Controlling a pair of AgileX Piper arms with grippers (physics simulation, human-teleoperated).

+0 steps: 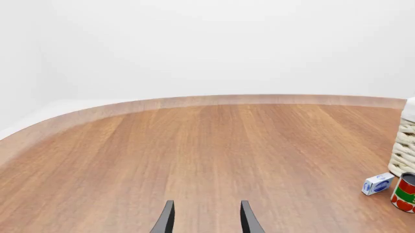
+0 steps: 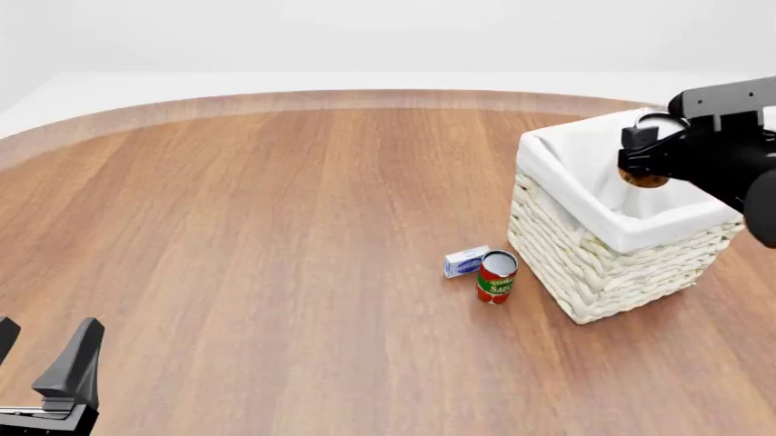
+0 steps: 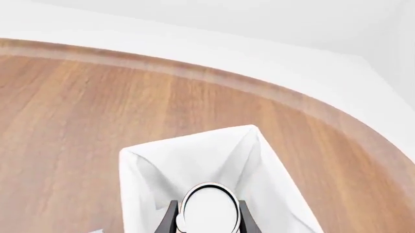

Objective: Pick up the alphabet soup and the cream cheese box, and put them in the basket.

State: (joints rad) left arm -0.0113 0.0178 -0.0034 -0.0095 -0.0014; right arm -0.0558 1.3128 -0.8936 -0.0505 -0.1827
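The alphabet soup hangs over the open basket, with my right gripper shut on it. In the right wrist view the soup's pale top sits between the two dark fingers, above the basket's white liner. The cream cheese box lies on the table just left of the basket, also visible in the left wrist view. My left gripper stays low at the near left, open with nothing between its fingers.
A red and green can stands upright against the cream cheese box, close to the basket's front corner; the left wrist view catches it beside the basket's woven wall. The round wooden table's far rim curves across the back.
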